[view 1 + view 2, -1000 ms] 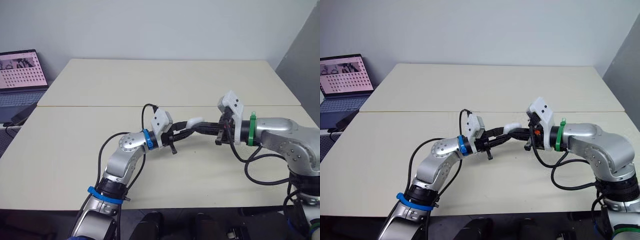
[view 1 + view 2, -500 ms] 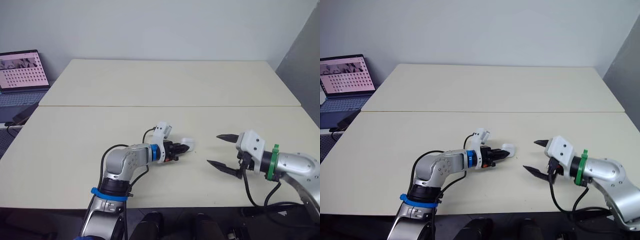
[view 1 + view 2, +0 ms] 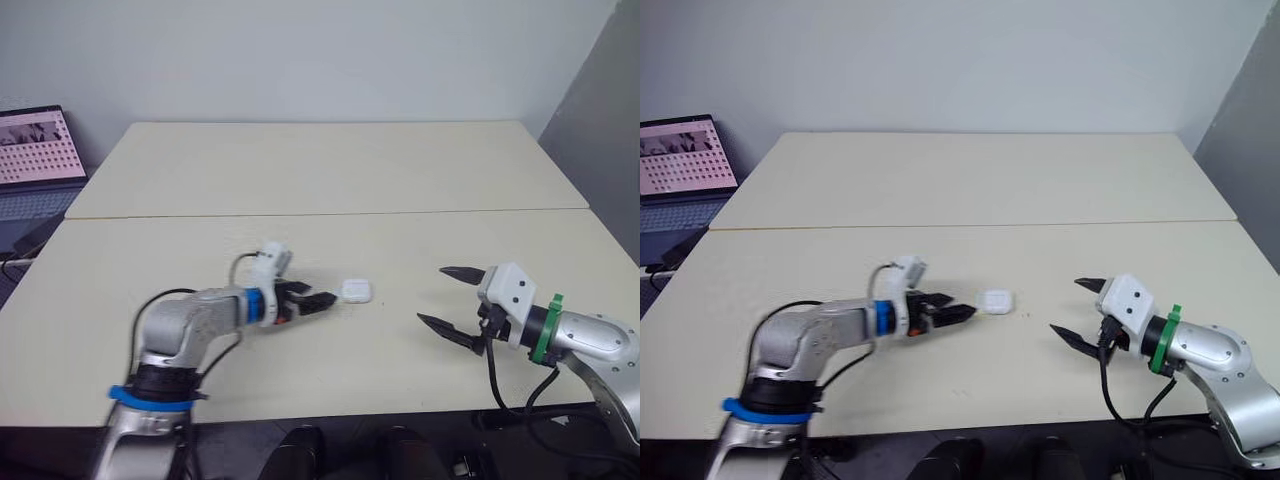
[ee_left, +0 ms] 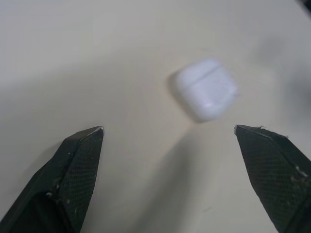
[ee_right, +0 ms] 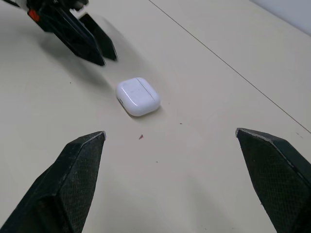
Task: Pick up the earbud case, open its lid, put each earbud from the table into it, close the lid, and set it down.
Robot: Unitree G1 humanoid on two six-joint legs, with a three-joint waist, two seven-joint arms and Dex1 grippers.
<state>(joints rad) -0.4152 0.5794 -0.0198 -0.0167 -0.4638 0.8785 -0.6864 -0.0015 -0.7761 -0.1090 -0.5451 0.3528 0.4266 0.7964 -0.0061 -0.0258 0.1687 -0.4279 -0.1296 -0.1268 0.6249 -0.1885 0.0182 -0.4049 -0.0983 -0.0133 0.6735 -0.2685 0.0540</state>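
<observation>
My left gripper point(image 3: 318, 298) is low over the cream table point(image 3: 300, 180), fingers spread, holding nothing. The white earbud case point(image 3: 356, 291) lies flat just beside it at 3 o'clock, lid shut; it is nearly square, so I cannot tell its long axis. Further toward 3, my right gripper point(image 3: 432, 294) gapes wide. Open tabletop runs toward 12. A laptop point(image 3: 35, 150) sits at 10, past the edge.

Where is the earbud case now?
In the left eye view the earbud case lies on the table, centre, just off the left gripper.
</observation>
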